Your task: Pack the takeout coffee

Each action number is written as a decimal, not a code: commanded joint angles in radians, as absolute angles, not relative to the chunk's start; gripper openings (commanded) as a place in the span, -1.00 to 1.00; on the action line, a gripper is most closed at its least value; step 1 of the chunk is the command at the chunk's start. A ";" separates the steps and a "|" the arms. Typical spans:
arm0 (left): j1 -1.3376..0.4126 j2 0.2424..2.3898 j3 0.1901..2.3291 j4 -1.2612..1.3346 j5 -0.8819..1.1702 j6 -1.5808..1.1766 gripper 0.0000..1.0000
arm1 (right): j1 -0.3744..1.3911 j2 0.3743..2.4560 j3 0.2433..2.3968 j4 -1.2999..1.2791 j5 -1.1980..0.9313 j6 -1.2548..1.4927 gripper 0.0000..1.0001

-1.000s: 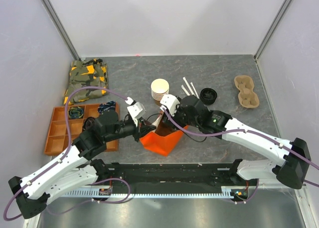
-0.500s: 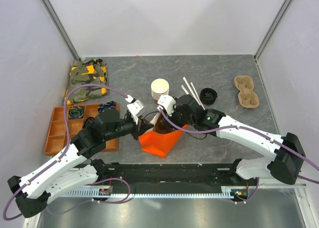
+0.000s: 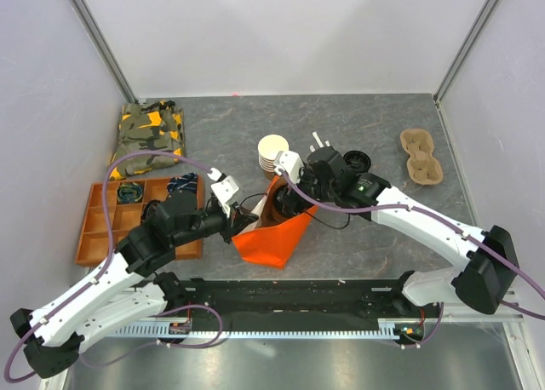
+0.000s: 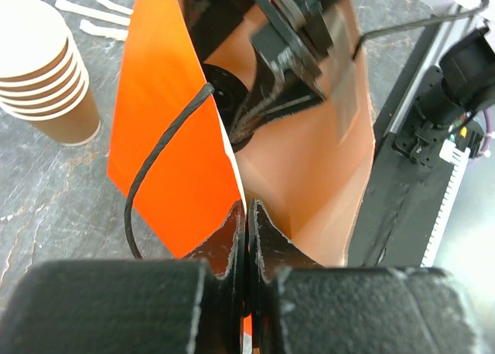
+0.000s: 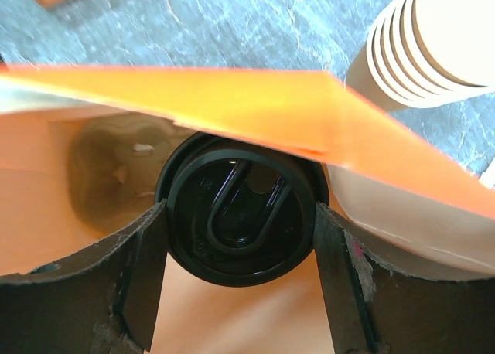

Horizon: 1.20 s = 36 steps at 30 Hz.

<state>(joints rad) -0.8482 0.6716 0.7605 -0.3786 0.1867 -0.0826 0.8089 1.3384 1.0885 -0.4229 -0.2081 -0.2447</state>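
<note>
Table (image 3: 383, 245) grey; left end effector (image 4: 247, 226) pinches bag (image 3: 272, 241) rim, right end effector (image 5: 240, 269) grips coffee (image 5: 240, 211) inside. Rim slip could tip coffee.

takeout coffee (image 5: 240, 215) body hidden, orange bag (image 5: 232, 99) cropped

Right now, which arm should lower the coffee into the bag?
Right. The right pincer grips the takeout coffee at its lid inside the orange bag; the left pincer is shut on the bag's edge.
</note>
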 commanded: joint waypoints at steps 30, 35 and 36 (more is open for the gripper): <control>-0.845 0.684 0.758 -0.301 0.178 -0.054 -0.96 | 0.770 1.450 1.198 -0.469 -0.130 -0.340 0.01; -0.847 0.686 0.762 -0.330 0.153 -0.094 -0.96 | 0.770 1.457 1.172 -0.453 -0.169 -0.367 0.00; -0.847 0.684 0.762 -0.339 0.150 -0.095 -0.96 | 0.770 1.454 1.166 -0.451 -0.170 -0.373 0.00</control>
